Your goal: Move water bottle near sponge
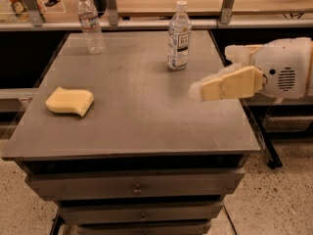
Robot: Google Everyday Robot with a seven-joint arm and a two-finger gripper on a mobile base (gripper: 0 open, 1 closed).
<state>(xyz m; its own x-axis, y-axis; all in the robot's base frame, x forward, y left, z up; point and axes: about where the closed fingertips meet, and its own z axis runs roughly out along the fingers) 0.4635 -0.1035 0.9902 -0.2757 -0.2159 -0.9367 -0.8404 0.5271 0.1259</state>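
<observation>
The water bottle [91,24], slim, clear and ribbed with a white cap and a narrow pale label band, stands upright at the far left corner of the grey table [142,116]. The sponge [70,101], a pale yellow wavy block, lies flat near the table's left edge, well in front of the bottle. My gripper [211,72] hovers over the table's right side, fingers pointing left, open and empty. It is far from both the water bottle and the sponge.
A second bottle [178,36] with a large white label and a dark square mark stands at the far right of the table, just behind and left of my gripper. A shelf rail with metal posts [110,6] runs behind the table. Drawers [137,187] sit below the top.
</observation>
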